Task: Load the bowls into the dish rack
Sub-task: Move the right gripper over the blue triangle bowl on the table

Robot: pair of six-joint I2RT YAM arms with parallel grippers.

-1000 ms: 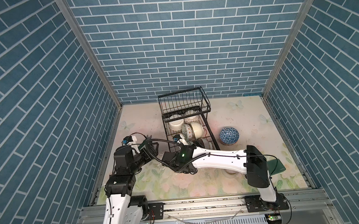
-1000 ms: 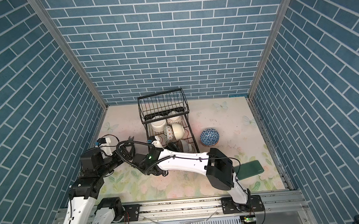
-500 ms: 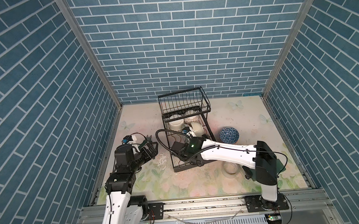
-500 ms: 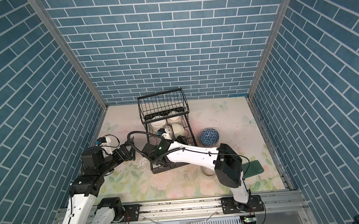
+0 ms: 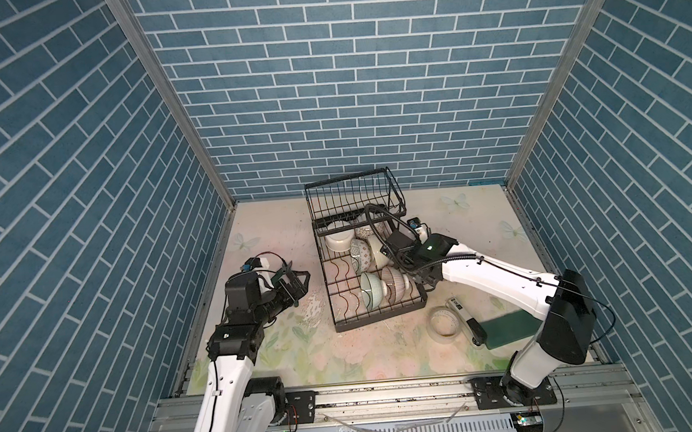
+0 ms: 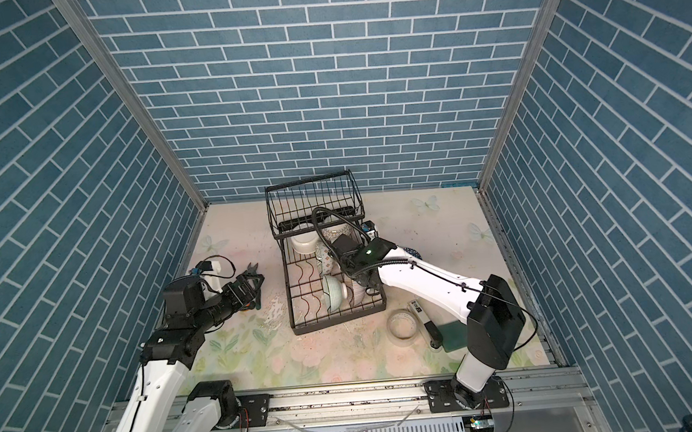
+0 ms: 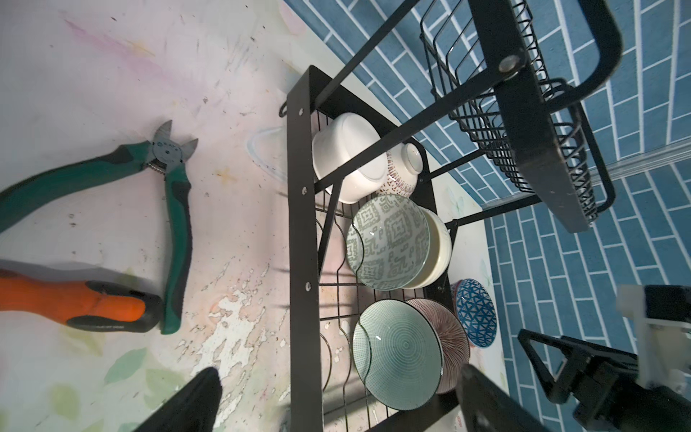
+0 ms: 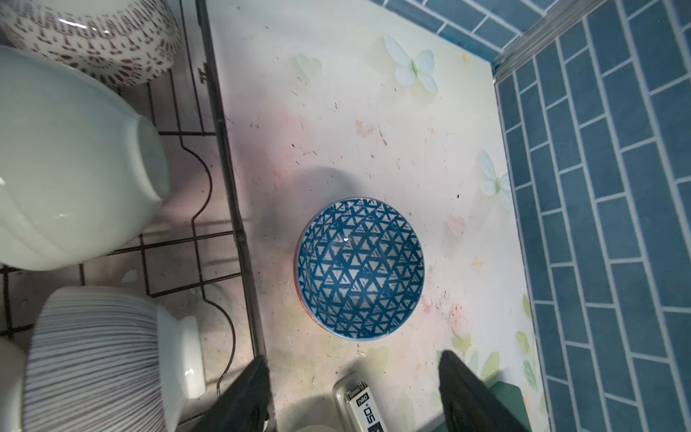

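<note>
Left jaws are wide open and empty, well above the table, left of the dish rack and facing its long side. Left arm is folded, elbow raised. Green-handled cutters and an orange-handled tool lie on the table beside that arm.

Lower tray holds six bowls on edge: white bowl, brown-speckled bowl, green-patterned bowl, cream bowl, pale green bowl, brown-striped bowl. All but the white bowl sit toward the right rail, and the left dividers are bare.

Right jaws are open with nothing between them, over the table just right of the rack's rail. The blue triangle-pattern bowl sits upright on the table, outside the rack. In the right wrist view it is just ahead of the jaw tips, in line with the gap, not touching. The rail is close on one side, with bare table out to the right wall. Behind the jaws lie a grey labelled device and a tape ring. Right arm stretches diagonally from its near-right base, wrist bent down beside the striped bowl.
</note>
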